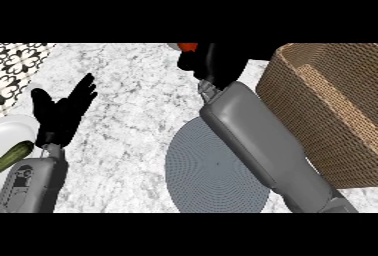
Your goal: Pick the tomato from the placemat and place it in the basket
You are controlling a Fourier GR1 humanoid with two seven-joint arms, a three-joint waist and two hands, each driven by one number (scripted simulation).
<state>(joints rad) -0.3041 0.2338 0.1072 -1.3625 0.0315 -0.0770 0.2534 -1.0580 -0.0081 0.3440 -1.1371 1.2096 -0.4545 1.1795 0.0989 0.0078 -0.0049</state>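
Observation:
A small part of the red tomato (187, 47) shows at the top of the head view, inside the curled fingers of my right hand (210, 60). That hand is raised above the counter, left of the woven basket (336, 107) and beyond the round grey placemat (214, 172). My right forearm crosses over the placemat's right side and hides it. The basket stands at the right, its brown wicker wall facing me. At the left, my left hand (63, 110) rests open with fingers up.
A white plate (15, 132) holding a green vegetable (15, 156) sits at the left edge. A black-and-white patterned tile area (18, 62) fills the top left corner. Grey marble counter (133, 115) lies between the hands.

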